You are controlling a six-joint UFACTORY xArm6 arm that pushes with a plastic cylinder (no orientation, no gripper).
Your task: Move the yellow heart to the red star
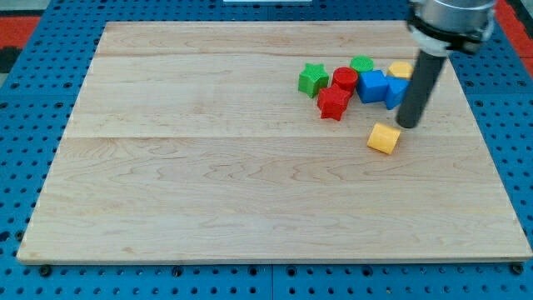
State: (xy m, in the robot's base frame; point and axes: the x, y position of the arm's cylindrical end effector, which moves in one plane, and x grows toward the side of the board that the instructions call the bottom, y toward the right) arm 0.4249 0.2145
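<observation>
Yellow heart [384,138] tilted, below-left of my tip [408,126].

A cluster of blocks [354,85] is located on the board [208,167] in the upper right of the frame. One block [384,137] is set apart below it, with the tip [408,125] just above-right.

One camera looks down obliquely at the whole wooden board [250,167] (moderately near).
</observation>
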